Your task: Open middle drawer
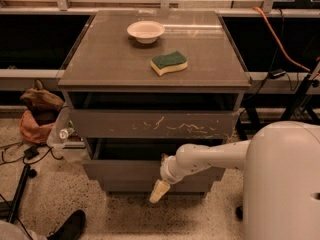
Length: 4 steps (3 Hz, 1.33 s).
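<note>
Pulling the middle drawer (120,170) outward seems the step in hand; the next move calls for a straight, steady draw further out. The drawer's front lies just above and behind the gripper (159,190), which hangs at its lower edge; it is spread wide open.

The cream-tipped gripper (159,191) points downward in front of the plain grey-brown middle drawer (120,168), about midway across, at its lower edge; that drawer stands slightly out.
</note>
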### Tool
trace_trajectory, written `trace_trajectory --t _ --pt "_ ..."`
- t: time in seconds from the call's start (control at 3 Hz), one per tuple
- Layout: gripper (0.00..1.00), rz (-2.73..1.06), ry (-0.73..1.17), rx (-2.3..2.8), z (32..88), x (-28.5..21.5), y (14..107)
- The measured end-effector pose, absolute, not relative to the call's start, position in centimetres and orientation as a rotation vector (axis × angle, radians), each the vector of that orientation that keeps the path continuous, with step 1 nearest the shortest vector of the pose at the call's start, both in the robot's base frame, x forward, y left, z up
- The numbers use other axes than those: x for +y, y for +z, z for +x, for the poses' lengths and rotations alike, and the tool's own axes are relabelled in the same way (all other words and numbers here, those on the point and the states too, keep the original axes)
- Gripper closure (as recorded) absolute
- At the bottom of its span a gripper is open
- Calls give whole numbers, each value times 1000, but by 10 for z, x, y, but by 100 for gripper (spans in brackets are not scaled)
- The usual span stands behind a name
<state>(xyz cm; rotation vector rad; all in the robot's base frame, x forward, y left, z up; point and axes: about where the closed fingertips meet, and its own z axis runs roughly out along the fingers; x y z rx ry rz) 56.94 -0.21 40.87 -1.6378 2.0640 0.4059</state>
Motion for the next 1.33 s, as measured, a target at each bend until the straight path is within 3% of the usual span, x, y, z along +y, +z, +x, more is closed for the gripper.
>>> trace_trajectory --t 0.67,1.33 --pt "0 -1634 459 2058 515 4 417" --pt "0 -1649 482 2075 500 9 415"
